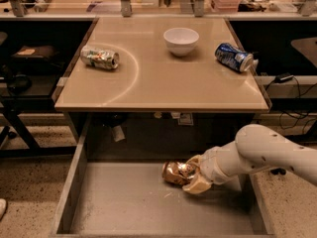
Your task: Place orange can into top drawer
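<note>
Inside the top drawer (124,205), right of centre, the end effector (192,175) clamps the orange can (174,172). Can-to-floor contact cannot be determined.

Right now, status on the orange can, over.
Status: gripper shut on orange can. Can low inside open top drawer, right of centre. Nothing seen in its way.

We find the pincer (191,177) low in the top drawer (124,202), clasped over the right end of the orange can (176,171), which it hides. The drawer's front and the far part of the arm (267,152) are cut off.
</note>
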`<state>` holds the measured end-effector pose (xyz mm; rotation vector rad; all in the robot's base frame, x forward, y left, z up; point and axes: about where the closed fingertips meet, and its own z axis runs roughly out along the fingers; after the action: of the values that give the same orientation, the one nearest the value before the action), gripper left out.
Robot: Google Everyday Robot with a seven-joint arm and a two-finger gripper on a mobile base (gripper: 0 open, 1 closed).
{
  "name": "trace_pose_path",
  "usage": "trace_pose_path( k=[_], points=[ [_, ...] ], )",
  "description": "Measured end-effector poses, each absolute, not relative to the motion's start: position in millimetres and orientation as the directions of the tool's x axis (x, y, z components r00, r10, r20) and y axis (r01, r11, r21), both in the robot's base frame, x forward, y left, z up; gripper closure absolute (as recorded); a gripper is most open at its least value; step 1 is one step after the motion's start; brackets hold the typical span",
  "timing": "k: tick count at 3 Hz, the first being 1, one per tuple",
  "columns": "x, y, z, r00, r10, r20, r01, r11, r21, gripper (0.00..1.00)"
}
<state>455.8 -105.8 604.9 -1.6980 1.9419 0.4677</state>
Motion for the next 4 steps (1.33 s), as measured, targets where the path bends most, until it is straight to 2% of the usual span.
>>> trace_pose_path(
  k=[1,4],
  points=[
    [456.7,-103.9,602.6,-0.087,-0.806,-0.585,-0.985,0.158,-0.072,0.82],
    [456.7,-103.8,602.6,-0.087,-0.806,-0.585,-0.985,0.158,-0.072,0.1]
  ],
)
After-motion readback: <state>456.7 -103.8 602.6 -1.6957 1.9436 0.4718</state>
